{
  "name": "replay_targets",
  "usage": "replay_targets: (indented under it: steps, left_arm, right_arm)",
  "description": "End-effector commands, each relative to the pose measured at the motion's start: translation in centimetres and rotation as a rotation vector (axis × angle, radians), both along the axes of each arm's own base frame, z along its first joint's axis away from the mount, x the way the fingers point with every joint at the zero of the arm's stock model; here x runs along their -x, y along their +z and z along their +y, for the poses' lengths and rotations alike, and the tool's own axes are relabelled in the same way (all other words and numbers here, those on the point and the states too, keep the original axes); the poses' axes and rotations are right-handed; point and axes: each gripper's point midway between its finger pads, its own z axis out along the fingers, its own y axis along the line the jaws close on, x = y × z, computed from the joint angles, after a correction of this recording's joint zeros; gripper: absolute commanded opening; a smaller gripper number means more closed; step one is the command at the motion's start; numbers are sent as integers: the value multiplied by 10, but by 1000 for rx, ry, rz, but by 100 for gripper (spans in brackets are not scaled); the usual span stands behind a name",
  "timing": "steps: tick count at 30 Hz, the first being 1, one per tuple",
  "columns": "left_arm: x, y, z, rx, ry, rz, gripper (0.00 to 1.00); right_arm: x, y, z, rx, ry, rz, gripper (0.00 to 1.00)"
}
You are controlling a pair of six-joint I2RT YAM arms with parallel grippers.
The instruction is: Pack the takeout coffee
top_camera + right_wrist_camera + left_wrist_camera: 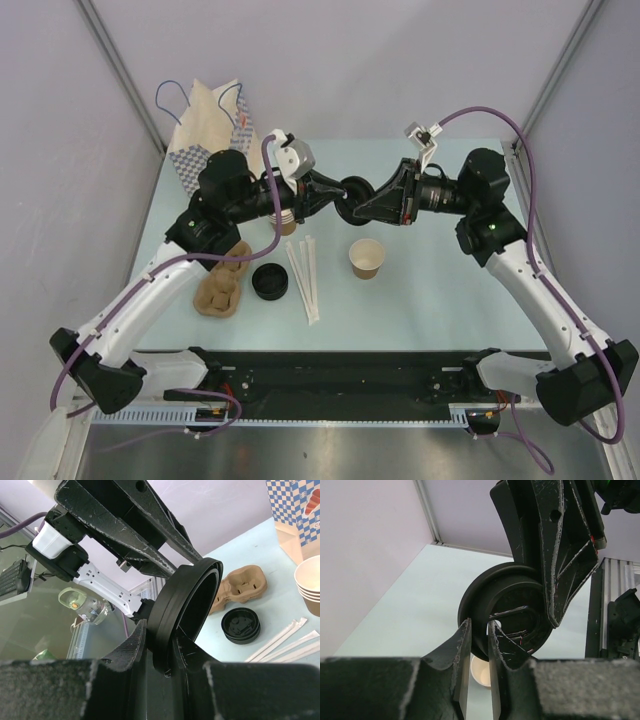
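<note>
No lidded cup is in view. A single black lid (351, 191) hangs in mid-air above the table, held from both sides. My left gripper (338, 192) is shut on one edge of its rim, and my right gripper (362, 203) is shut on the opposite edge. In the left wrist view the lid (505, 610) sits between my fingers (479, 625). In the right wrist view its rim (180, 605) is pinched between my fingers (159, 630). An open, lidless tan paper cup (366, 258) stands on the table just below, and it also shows in the left wrist view (481, 672).
A stack of lidless cups (285, 222) stands behind the left arm. Loose black lids (270, 281), a brown pulp carrier (222, 280) and wrapped straws (305, 275) lie front left. A checked paper bag (210, 125) stands at the back left corner.
</note>
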Motion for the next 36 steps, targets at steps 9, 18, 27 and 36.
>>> replay_targets:
  steps: [9,18,27,36]
  left_arm:
    - [-15,-32,0,-139,64,105,0]
    - [-44,-109,3,-388,184,303,0]
    - [-49,-166,-30,-499,257,376,0]
    - [-47,-228,-55,-643,330,489,0]
  right_arm:
    - [-38,20,-21,-40,-172,-17,50]
    - [-86,-66,-92,256,-494,105,85]
    - [-93,-156,-108,468,-517,284,99]
    - [-82,-206,-110,504,-459,382,100]
